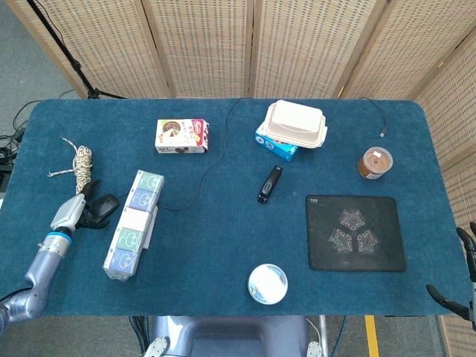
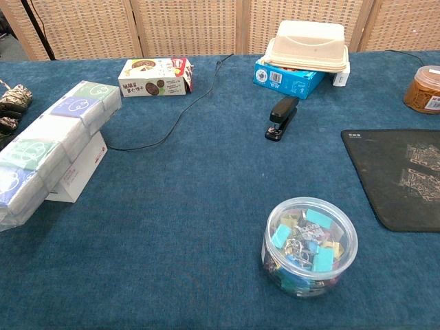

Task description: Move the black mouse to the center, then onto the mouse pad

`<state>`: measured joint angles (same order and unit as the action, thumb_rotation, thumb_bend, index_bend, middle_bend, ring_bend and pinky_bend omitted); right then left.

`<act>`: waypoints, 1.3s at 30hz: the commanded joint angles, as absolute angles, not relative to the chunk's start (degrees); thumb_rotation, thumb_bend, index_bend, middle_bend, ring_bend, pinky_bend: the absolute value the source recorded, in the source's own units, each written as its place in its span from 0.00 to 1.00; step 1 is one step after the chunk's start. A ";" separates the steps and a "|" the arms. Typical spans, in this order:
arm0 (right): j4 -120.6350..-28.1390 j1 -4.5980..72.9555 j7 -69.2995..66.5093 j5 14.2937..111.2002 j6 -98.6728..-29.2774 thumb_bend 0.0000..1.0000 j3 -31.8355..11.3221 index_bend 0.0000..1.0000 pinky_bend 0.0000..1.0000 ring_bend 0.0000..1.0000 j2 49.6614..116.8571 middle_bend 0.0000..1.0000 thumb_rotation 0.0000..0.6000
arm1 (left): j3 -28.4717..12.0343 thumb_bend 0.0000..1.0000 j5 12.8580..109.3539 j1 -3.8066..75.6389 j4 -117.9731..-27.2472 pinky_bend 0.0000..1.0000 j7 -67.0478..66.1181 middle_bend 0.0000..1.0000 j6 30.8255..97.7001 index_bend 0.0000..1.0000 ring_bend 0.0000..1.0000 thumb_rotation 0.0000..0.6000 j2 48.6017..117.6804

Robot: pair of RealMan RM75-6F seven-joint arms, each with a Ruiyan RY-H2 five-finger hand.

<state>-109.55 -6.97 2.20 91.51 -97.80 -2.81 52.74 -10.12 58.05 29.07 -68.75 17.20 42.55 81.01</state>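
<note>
Red-and-white printed snack box (image 1: 181,136) lettering unreadable

I see a blue-carpeted worktop (image 1: 223,245), woven rattan folding screen (image 1: 223,44) behind it, grey floor (image 1: 22,67) at left w/ black tripod leg (image 1: 67,63).

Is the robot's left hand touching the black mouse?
Cannot tell. In the head view the left hand sits right against the black mouse, dark fingers blending into it, with no clear gap or contact. The chest view hides the mouse.
</note>
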 commanded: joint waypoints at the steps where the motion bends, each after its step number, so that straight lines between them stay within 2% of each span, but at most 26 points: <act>1: -109.54 -6.95 2.14 91.49 -97.74 0.00 -2.79 0.00 0.00 0.00 52.72 0.00 1.00 | -10.24 0.21 56.11 28.98 -68.31 0.37 15.26 0.07 42.61 0.04 0.15 1.00 81.61; 7: -109.65 -6.80 2.08 91.76 -97.31 0.00 -2.56 0.00 0.00 0.00 52.77 0.00 1.00 | -10.45 0.22 54.02 28.75 -68.17 0.42 12.15 0.14 43.74 0.13 0.20 1.00 82.36; 13: -109.66 -6.80 1.90 91.66 -97.21 0.00 -2.51 0.00 0.00 0.00 52.62 0.00 1.00 | -10.96 0.26 52.85 28.68 -68.40 0.51 9.71 0.31 45.38 0.33 0.33 1.00 83.42; 20: -109.67 -6.74 1.57 91.64 -97.10 0.00 -2.50 0.00 0.00 0.00 52.50 0.00 1.00 | -11.37 0.32 52.05 28.57 -68.72 0.56 7.82 0.42 46.68 0.46 0.42 1.00 84.30; 29: -109.71 -6.83 1.02 91.63 -97.34 0.00 -2.52 0.00 0.00 0.00 52.29 0.00 1.00 | -13.46 0.33 53.86 26.95 -71.28 0.56 11.32 0.43 49.32 0.47 0.43 1.00 82.56; 34: -109.79 -6.80 0.79 91.64 -97.25 0.00 -2.49 0.00 0.00 0.00 52.18 0.00 1.00 | -15.38 0.33 54.51 25.97 -75.00 0.56 13.33 0.43 50.51 0.47 0.43 1.00 78.02; 36: -109.89 -6.81 0.54 91.84 -97.18 0.00 -2.34 0.00 0.00 0.00 52.10 0.00 1.00 | -17.76 0.32 53.64 26.65 -76.44 0.56 13.81 0.43 50.26 0.47 0.43 1.00 74.81; 39: -109.95 -6.78 0.48 91.86 -97.06 0.00 -2.29 0.00 0.00 0.00 52.05 0.00 1.00 | -19.21 0.32 51.87 27.79 -77.84 0.56 12.47 0.43 49.29 0.47 0.43 1.00 72.49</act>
<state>-109.95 -6.78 0.48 91.86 -97.07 -2.29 52.05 -17.97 52.98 27.03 -76.70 13.07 49.81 73.91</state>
